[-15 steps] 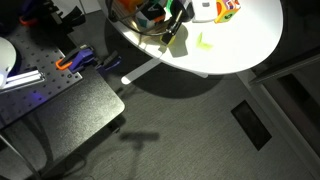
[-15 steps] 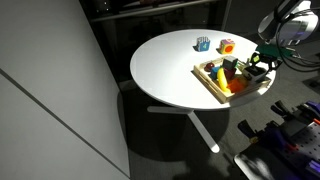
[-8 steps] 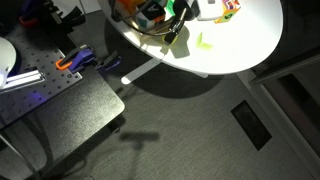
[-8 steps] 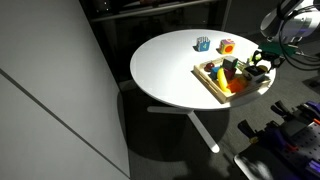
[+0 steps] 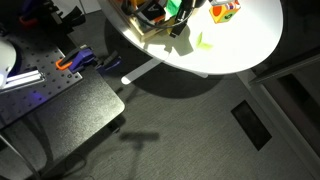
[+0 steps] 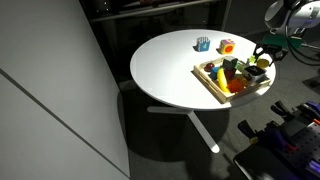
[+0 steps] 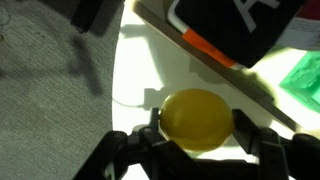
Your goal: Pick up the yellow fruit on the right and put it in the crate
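Note:
In the wrist view the yellow fruit (image 7: 198, 120), round and lemon-like, sits between my gripper's two black jaws (image 7: 197, 128), which are shut on it. Below it is the white table, and the crate's pale wooden edge (image 7: 168, 28) runs diagonally just beyond it. In an exterior view my gripper (image 6: 262, 60) hangs at the far end of the crate (image 6: 213, 85), which holds several coloured toys. In an exterior view the gripper (image 5: 181, 14) is next to the crate (image 5: 146, 30) at the top edge; the fruit is not visible there.
The round white table (image 6: 165, 65) also carries an orange-and-red toy block (image 6: 227, 46), a small blue object (image 6: 203, 43) and a flat greenish-yellow piece (image 5: 204, 41). A black item with white lettering (image 7: 235, 25) lies in the crate. Lab gear stands beside the table (image 5: 60, 65).
The gripper with the fruit has risen a little and shifted beside the crate's end. The things on the table have not moved.

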`<state>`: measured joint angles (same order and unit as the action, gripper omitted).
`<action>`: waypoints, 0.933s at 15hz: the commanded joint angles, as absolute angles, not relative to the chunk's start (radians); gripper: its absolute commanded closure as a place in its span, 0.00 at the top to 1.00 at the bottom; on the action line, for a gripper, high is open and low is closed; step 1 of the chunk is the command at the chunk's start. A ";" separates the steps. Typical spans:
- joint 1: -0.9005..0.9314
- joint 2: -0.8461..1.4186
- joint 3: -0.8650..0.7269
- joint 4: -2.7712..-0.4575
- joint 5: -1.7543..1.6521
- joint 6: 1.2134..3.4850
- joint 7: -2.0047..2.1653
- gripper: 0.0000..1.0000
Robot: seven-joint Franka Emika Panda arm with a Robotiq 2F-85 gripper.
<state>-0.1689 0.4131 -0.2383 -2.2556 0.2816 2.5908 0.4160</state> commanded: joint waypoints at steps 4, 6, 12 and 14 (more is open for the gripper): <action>-0.160 0.304 -0.200 -2.294 0.202 2.537 0.255 0.47; -0.153 0.284 -0.181 -2.302 0.186 2.521 0.209 0.47; -0.119 0.233 -0.122 -2.339 0.165 2.464 0.111 0.47; -0.110 0.224 -0.105 -2.352 0.165 2.462 0.085 0.47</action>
